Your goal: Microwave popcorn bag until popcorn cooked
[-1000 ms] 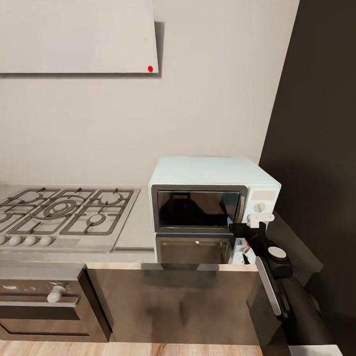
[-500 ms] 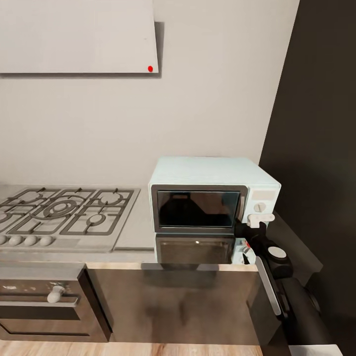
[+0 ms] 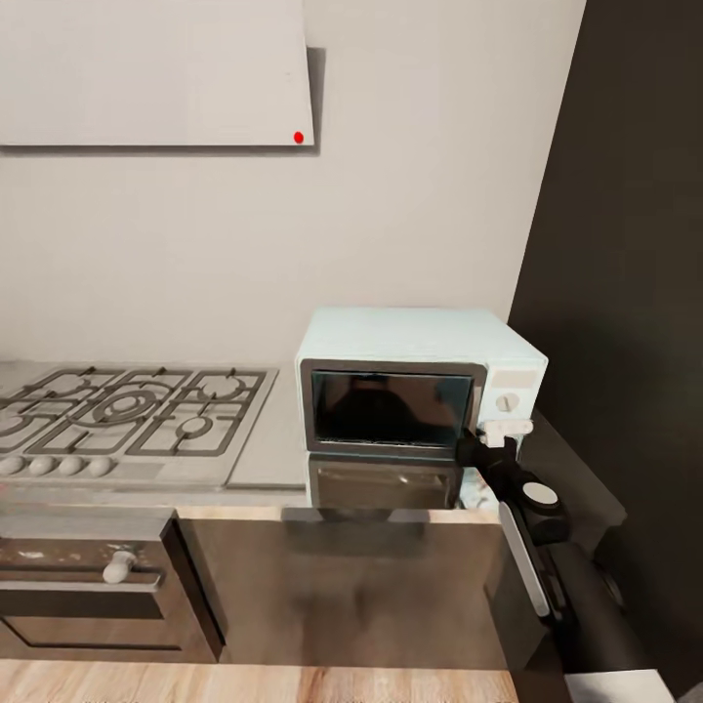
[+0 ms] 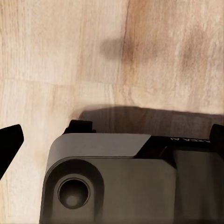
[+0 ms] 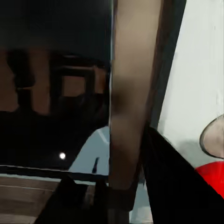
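microwave: pale mint box (image 3: 420, 391) sat on the grey tabletop (image 3: 268, 444), in the corner beside the dark tall cabinet (image 3: 625, 293); dark glass door looked shut or nearly so.
right pincer: (image 3: 480, 451) was at the door's lower right corner, just under the lower white knob (image 3: 507, 429), touching or very near the door edge; state of the jaws could not be told, fingers were too dark and small in the head view.
right wrist view: showed the door's edge strip (image 5: 133, 93) close up, dark glass beside it, pale casing (image 5: 200, 70) on the other side, one dark finger (image 5: 172, 182) against the edge.
left pincer: two dark fingertips (image 4: 8, 145) showed, one at each side edge of the left wrist view, over the wood floor (image 4: 65, 46), well away from the tabletop; open.
popcorn bag: not seen on the tabletop or hob (image 3: 127, 420); could be behind the dark glass, but that could not be told.
progress: judged late or mid task, arm working at the door; whether the bag was loaded was unclear.
left to do: likely securing the door, starting the heat, and cooking until popped.
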{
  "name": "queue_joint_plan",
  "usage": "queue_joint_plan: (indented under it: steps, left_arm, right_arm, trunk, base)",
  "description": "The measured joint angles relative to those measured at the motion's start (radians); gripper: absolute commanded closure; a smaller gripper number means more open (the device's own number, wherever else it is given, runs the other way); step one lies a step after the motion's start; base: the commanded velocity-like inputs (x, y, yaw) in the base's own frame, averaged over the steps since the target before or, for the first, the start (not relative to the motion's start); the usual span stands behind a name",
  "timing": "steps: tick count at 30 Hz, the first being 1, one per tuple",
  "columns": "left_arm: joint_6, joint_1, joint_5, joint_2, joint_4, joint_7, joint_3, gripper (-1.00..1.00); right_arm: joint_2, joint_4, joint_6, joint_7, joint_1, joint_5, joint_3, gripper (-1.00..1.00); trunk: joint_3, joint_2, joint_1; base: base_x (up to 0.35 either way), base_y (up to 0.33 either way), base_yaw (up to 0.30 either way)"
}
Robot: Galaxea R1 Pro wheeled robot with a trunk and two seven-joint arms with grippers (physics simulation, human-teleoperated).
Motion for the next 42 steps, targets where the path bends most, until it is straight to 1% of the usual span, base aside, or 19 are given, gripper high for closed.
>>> queue_joint_plan:
  steps: [2, 13, 16, 22, 28, 33, 37, 42]
  left_arm:
    - [0.0, 0.0, 0.0, 0.0, 0.0, 0.0, 0.0, -1.0]
    - [0.0, 0.0, 0.0, 0.0, 0.0, 0.0, 0.0, -1.0]
    - [0.0, 0.0, 0.0, 0.0, 0.0, 0.0, 0.0, -1.0]
    - [0.0, 0.0, 0.0, 0.0, 0.0, 0.0, 0.0, -1.0]
    - [0.0, 0.0, 0.0, -0.001, 0.0, 0.0, 0.0, -1.0]
    - [0.0, 0.0, 0.0, -0.001, 0.0, 0.0, 0.0, -1.0]
    - [0.0, 0.0, 0.0, -0.003, 0.0, 0.0, 0.0, -1.0]
    - [0.0, 0.0, 0.0, -0.003, 0.0, 0.0, 0.0, -1.0]
  right_arm:
    - [0.0, 0.0, 0.0, 0.0, 0.0, -0.001, -0.023, 1.0]
    - [0.0, 0.0, 0.001, -0.002, 0.0, 0.003, -0.024, 1.0]
    - [0.0, 0.0, 0.0, 0.0, 0.0, -0.004, -0.023, 1.0]
    - [0.0, 0.0, 0.0, -0.001, 0.0, -0.004, -0.014, 1.0]
    - [0.0, -0.001, 0.0, -0.004, 0.0, 0.005, 0.008, 1.0]
    - [0.0, 0.0, 0.0, 0.0, 0.0, 0.003, 0.008, 1.0]
    - [-0.001, -0.001, -0.001, -0.002, 0.0, 0.009, 0.025, 1.0]
    - [-0.001, -0.001, 0.001, 0.002, 0.0, 0.01, 0.03, 1.0]
  trunk:
    - [0.0, 0.0, 0.0]
    - [0.0, 0.0, 0.0]
    - [0.0, 0.0, 0.0]
    - [0.0, 0.0, 0.0]
    - [0.0, 0.0, 0.0]
    - [0.0, 0.0, 0.0]
    - [0.0, 0.0, 0.0]
    - [0.0, 0.0, 0.0]
  base:
    - [-0.012, 0.0, 0.0]
    - [-0.005, 0.0, 0.0]
    - [-0.238, 0.0, 0.0]
    - [-0.093, 0.0, 0.0]
    - [-0.202, 0.0, 0.0]
    - [-0.032, 0.0, 0.0]
    - [-0.21, 0.0, 0.0]
    - [-0.073, 0.013, 0.0]
